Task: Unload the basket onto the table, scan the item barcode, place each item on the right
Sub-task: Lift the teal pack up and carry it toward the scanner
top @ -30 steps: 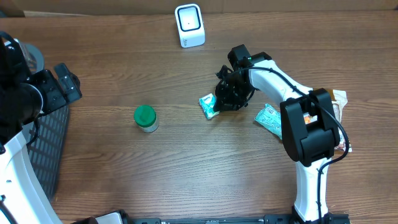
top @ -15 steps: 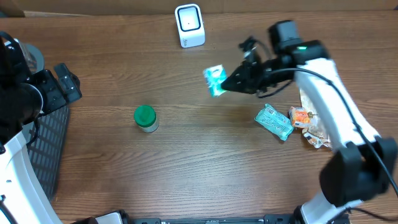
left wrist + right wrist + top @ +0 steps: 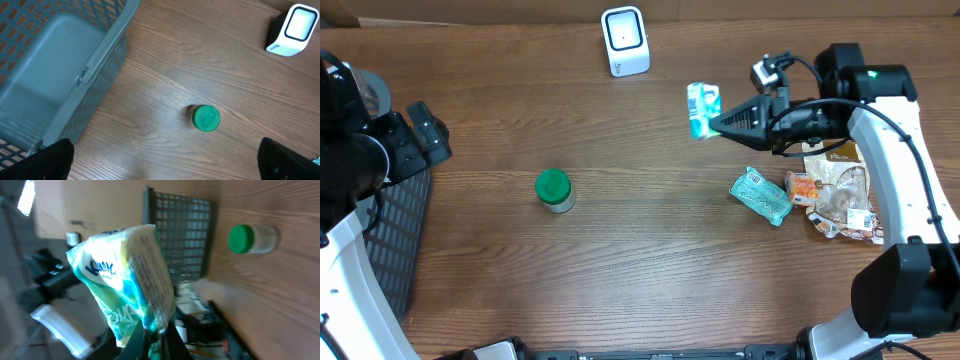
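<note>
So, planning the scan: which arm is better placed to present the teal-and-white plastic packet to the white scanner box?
Right. The right gripper is shut on the teal-and-white plastic packet, lifted near the white scanner box. The left gripper is open, empty, beside the grey mesh basket.

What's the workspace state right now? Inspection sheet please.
Surface: brown wooden table, no spills seen.
Job's things: teal-and-white plastic packet held off the table, right of the white box-shaped scanner and apart from it.
Clutter: green-lidded clear jar upright; flat teal pouch; crinkled orange-and-brown snack bags beside it.
Grippers: right gripper shut on the packet; left gripper open, holding nothing, by the grey plastic basket.
Cables: black cable looping at the right wrist, clear of the packet.
Surroundings: beige cardboard panel along the far edge.
</note>
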Robot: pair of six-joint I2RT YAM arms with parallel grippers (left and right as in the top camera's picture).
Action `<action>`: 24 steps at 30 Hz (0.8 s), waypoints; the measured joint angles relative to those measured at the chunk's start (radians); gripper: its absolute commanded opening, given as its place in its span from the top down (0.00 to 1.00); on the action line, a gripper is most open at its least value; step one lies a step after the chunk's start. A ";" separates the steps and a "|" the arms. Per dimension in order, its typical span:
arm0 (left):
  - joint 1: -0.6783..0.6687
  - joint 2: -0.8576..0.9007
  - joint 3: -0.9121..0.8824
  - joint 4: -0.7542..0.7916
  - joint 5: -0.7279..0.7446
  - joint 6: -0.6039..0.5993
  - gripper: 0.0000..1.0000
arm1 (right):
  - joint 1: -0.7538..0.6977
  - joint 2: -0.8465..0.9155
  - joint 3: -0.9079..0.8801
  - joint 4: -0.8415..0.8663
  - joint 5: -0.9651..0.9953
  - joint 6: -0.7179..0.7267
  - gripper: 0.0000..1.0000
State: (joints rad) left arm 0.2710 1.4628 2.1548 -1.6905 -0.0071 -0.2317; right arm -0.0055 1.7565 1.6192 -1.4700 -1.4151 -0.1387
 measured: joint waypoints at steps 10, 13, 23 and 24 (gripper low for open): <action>0.000 0.000 0.000 0.000 0.000 0.000 0.00 | -0.020 0.000 0.000 -0.086 -0.072 -0.010 0.96; 0.000 0.000 0.000 0.000 0.000 0.000 0.00 | -0.020 0.000 0.000 -0.087 -0.073 -0.012 0.96; 0.000 0.000 0.000 0.000 0.000 0.000 0.00 | -0.020 0.000 0.000 -0.086 -0.074 -0.013 0.96; 0.000 0.000 0.000 0.000 0.000 0.000 0.00 | -0.020 0.000 0.000 -0.086 -0.074 -0.012 0.96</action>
State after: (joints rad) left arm 0.2710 1.4628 2.1548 -1.6905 -0.0071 -0.2317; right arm -0.0257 1.7565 1.6192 -1.5558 -1.4887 -0.1509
